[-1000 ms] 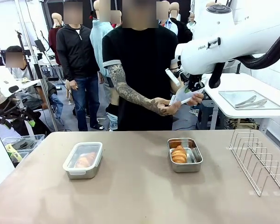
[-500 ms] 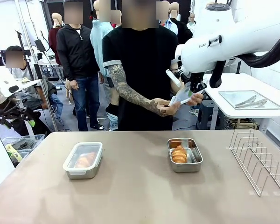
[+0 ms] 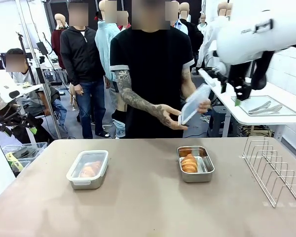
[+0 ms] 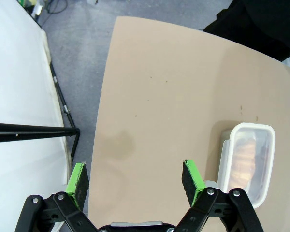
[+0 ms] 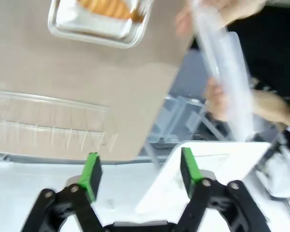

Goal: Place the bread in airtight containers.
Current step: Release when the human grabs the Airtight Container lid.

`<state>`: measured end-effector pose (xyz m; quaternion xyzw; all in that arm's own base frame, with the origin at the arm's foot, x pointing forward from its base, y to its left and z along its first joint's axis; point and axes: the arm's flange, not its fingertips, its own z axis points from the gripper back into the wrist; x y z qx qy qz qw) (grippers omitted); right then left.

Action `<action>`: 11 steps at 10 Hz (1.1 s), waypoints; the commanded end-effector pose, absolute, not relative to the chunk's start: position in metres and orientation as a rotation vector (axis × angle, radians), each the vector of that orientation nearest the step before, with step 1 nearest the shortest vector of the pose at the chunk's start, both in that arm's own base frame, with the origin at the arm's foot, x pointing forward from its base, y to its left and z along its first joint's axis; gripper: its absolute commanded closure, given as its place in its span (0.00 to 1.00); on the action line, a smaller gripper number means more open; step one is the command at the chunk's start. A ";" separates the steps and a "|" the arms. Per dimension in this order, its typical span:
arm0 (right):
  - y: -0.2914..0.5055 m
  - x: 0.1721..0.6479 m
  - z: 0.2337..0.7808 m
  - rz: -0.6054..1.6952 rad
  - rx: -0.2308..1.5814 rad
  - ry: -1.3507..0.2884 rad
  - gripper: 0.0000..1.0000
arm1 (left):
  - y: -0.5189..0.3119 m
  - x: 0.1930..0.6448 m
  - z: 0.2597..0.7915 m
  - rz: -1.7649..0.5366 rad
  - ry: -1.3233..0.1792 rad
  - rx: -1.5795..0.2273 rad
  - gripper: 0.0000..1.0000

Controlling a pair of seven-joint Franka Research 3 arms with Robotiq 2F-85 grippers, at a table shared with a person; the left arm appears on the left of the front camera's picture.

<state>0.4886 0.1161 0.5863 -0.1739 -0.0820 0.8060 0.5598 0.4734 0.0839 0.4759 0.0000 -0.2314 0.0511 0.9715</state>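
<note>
On the table's left stands an airtight container [image 3: 88, 169] with its clear lid on and a croissant inside; the left wrist view has it too [image 4: 246, 159]. The right-hand container [image 3: 195, 164] stands open with a croissant [image 3: 189, 163] in it, and appears in the right wrist view [image 5: 99, 19]. The person across the table holds a clear lid [image 3: 194, 103] in both hands, blurred in the right wrist view [image 5: 222, 72]. My right gripper [image 3: 238, 94] hangs open and empty to the right of that lid, jaws apart [image 5: 140, 170]. My left gripper [image 4: 135, 178] is open above bare table, beside the lidded container.
A wire rack [image 3: 274, 170] stands at the table's right edge. Behind it, a white side table [image 3: 286, 118] carries a flat metal tray [image 3: 264, 106] with tongs. Other people stand farther back on the left.
My right gripper opened, let go of the clear lid and drew away up and to the right. The person now holds the lid alone, lower and tilted.
</note>
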 end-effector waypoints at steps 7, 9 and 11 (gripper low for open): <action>-0.009 0.487 0.554 1.659 0.327 -0.289 0.00 | 0.084 0.472 0.476 0.109 -0.468 0.000 0.00; -0.023 0.489 0.544 1.602 0.347 -0.311 0.00 | 0.084 0.472 0.476 0.109 -0.468 0.000 0.00; -0.025 0.488 0.535 1.578 0.307 -0.296 0.00 | 0.084 0.472 0.476 0.109 -0.468 0.000 0.00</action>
